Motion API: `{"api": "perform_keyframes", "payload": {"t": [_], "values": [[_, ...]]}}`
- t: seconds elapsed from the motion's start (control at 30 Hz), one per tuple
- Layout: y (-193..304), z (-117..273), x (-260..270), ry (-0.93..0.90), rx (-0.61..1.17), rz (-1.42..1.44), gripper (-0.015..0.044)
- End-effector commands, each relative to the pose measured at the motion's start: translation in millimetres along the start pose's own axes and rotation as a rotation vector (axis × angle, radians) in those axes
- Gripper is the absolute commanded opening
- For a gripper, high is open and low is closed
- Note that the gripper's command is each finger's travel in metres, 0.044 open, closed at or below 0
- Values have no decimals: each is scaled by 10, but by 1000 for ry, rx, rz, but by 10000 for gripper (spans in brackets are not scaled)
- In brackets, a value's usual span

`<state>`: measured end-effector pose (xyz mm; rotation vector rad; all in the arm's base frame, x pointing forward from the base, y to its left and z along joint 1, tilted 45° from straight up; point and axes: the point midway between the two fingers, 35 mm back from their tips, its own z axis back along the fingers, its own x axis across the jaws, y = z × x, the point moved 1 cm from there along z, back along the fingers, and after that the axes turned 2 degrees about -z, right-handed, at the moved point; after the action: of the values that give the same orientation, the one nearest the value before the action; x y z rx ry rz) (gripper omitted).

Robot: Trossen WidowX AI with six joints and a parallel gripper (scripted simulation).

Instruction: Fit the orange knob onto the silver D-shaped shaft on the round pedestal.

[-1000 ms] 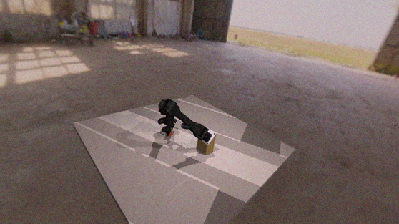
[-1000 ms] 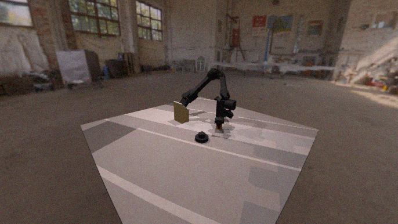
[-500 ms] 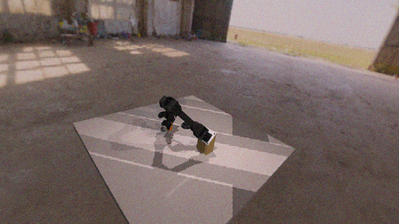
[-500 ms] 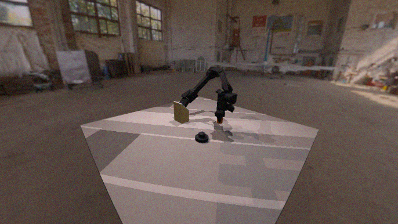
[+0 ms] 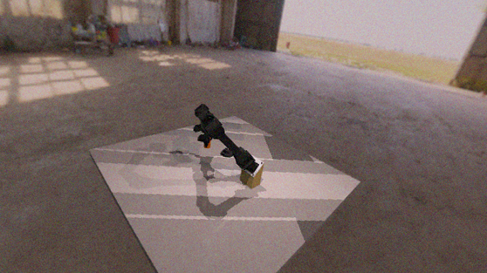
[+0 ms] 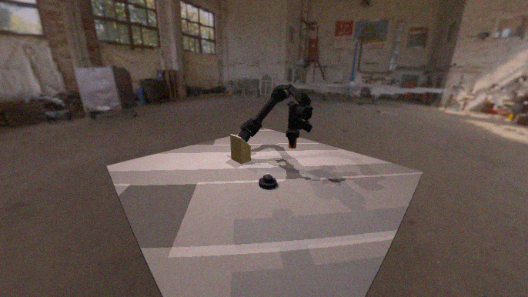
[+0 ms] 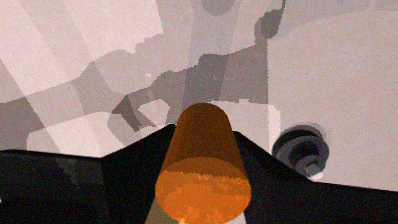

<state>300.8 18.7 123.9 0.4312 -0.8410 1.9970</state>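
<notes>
The orange knob (image 5: pixel 209 144) (image 6: pixel 294 146) (image 7: pixel 202 167) is upright and held above the pale board. My gripper (image 5: pixel 206 139) (image 6: pixel 292 141) (image 7: pixel 203 133) points down and is shut on the knob, one finger on each side. The black round pedestal (image 6: pixel 267 183) (image 7: pixel 287 146) (image 5: pixel 226 154) stands on the board off to one side of the knob, at the right in the wrist view and partly behind the arm in the top view. Its small shaft (image 6: pixel 268 175) (image 7: pixel 314 169) stands up from the middle; its flat side is too small to tell. The knob's underside hole is hidden.
The pale board (image 5: pixel 207 261) (image 6: pixel 200 281) carries bands of shadow and light. The arm rises from a mustard-coloured block (image 5: pixel 251 180) (image 6: pixel 239 151) near the pedestal. The board's edges drop to the concrete floor around it.
</notes>
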Motion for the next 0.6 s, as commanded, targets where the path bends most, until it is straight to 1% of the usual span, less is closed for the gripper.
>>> {"api": "perform_keyframes", "payload": {"t": [0.0,0.17,0.57], "values": [[3,47,7,11,0,5,0],[20,81,37,71,0,2,0],[84,285,160,298,-3,1,0]]}}
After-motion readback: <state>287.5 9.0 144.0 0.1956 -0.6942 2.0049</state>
